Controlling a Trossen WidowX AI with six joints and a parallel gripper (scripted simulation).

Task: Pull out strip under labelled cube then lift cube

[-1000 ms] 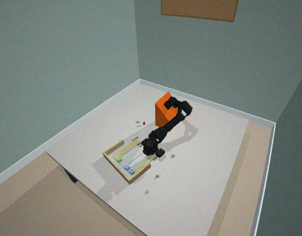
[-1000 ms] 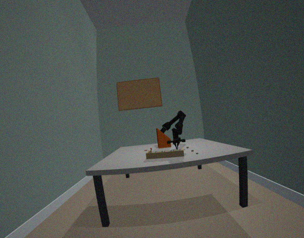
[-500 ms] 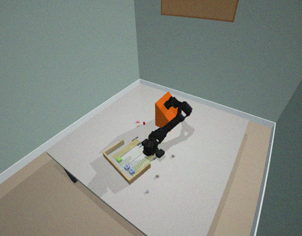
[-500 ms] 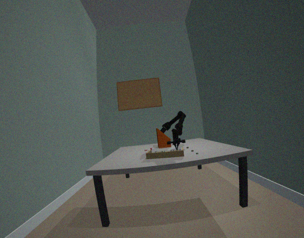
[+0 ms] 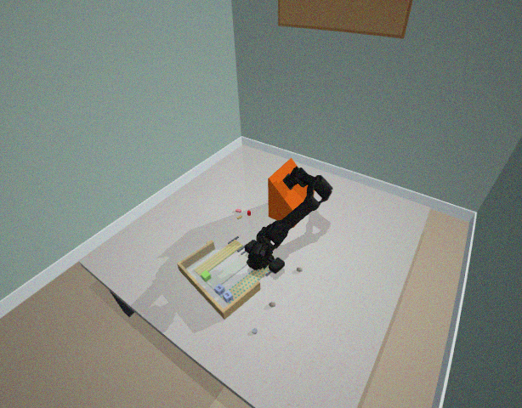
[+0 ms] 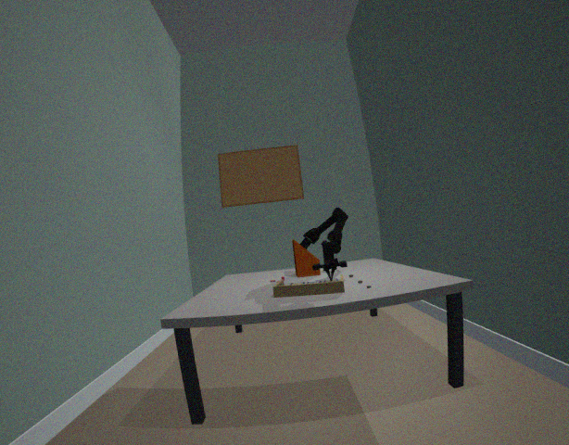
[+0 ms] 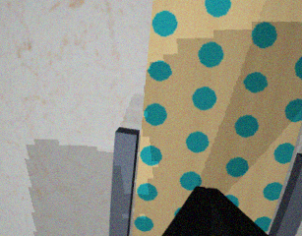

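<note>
Two blue cubes (image 5: pixel 219 288) (image 5: pixel 227 295) with dark marks sit near the closed end of the wooden frame; the views do not show which is the labelled one. The one nearer the corner is at the end of the teal-dotted strip (image 5: pixel 245 285) (image 7: pixel 224 110). A green cube (image 5: pixel 205 275) is at the end of the tan striped strip (image 5: pixel 219 258). A pale strip (image 5: pixel 232 268) lies between these strips. My gripper (image 6: pixel 331 279) (image 7: pixel 204 197) is shut and empty, pointing down over the dotted strip near its outer end. Whether it touches the strip cannot be told.
The wooden frame (image 5: pixel 200 286) (image 6: pixel 309 289) has low walls on three sides. Grey rails (image 7: pixel 123 182) (image 7: pixel 290 197) flank the dotted strip. An orange wedge (image 5: pixel 280 197) (image 6: pixel 305 262) stands behind, by the arm. Small stones (image 5: pixel 272 304) (image 5: pixel 298 269) and a red piece (image 5: pixel 249 212) lie around.
</note>
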